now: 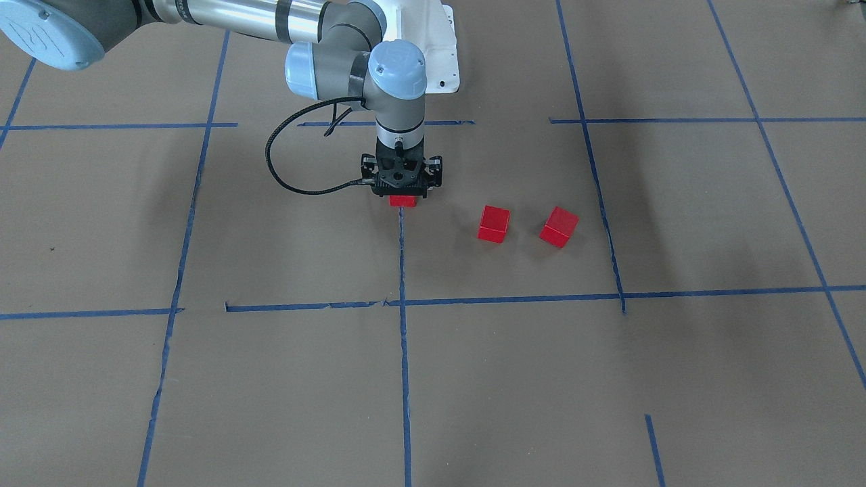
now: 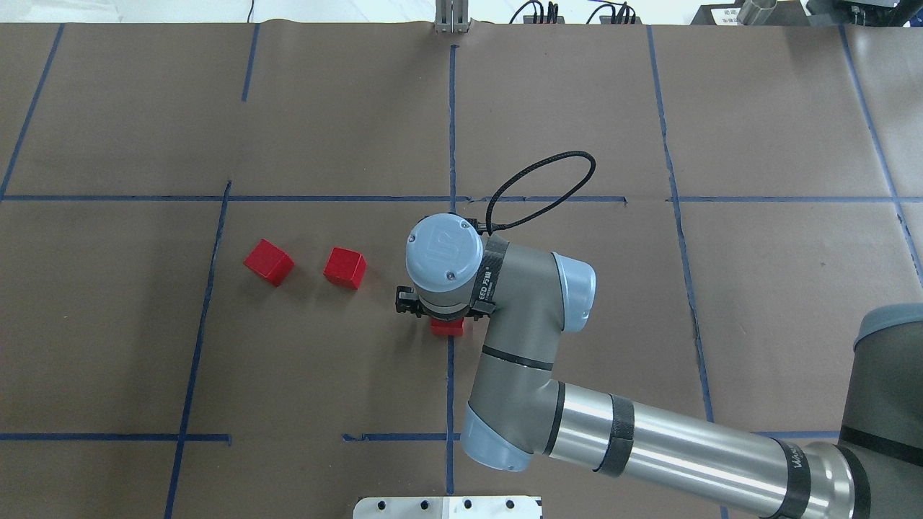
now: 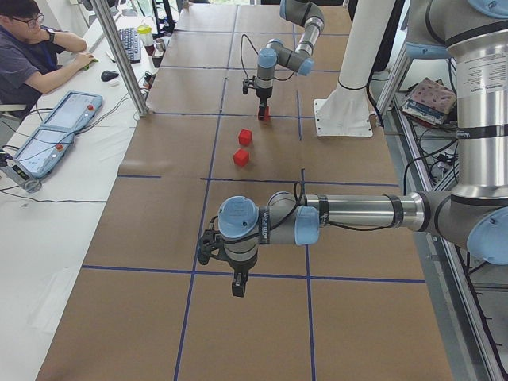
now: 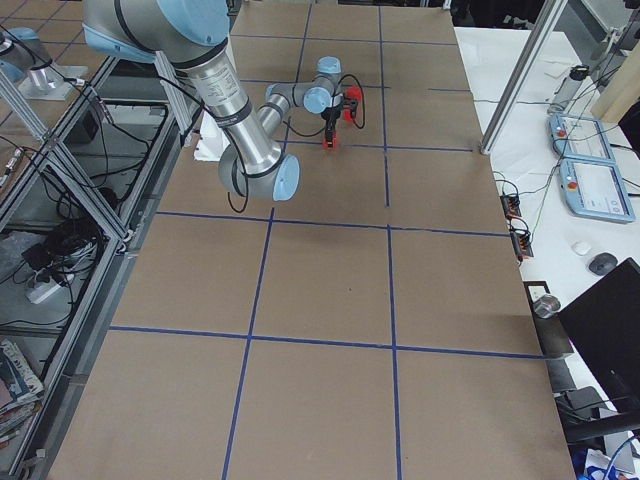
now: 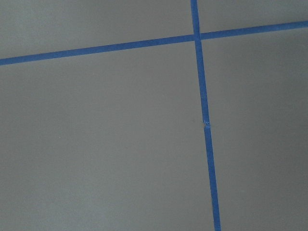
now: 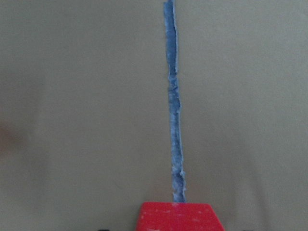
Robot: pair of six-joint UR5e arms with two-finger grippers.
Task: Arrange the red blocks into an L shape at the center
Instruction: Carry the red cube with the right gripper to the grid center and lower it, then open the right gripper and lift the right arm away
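Three red blocks are on the brown paper. One red block [image 1: 403,200] lies at the center, at the end of the vertical blue tape line [image 1: 404,270], directly under my right gripper [image 1: 402,193]. It also shows in the overhead view [image 2: 448,327] and at the bottom edge of the right wrist view [image 6: 182,217]. The gripper points straight down over it and its fingers are opening, so they do not hold the block. The other two red blocks [image 1: 494,224] [image 1: 559,226] lie side by side, apart, toward my left. My left gripper [image 3: 236,287] hangs over bare paper far off, empty, though whether it is open or closed is unclear.
The white robot base [image 1: 443,47] stands behind the center cell. A black cable [image 1: 284,169] loops from the right wrist. A person sits at a side table with pendants [image 3: 59,131] beyond the table's far edge. The left wrist view shows only paper and tape.
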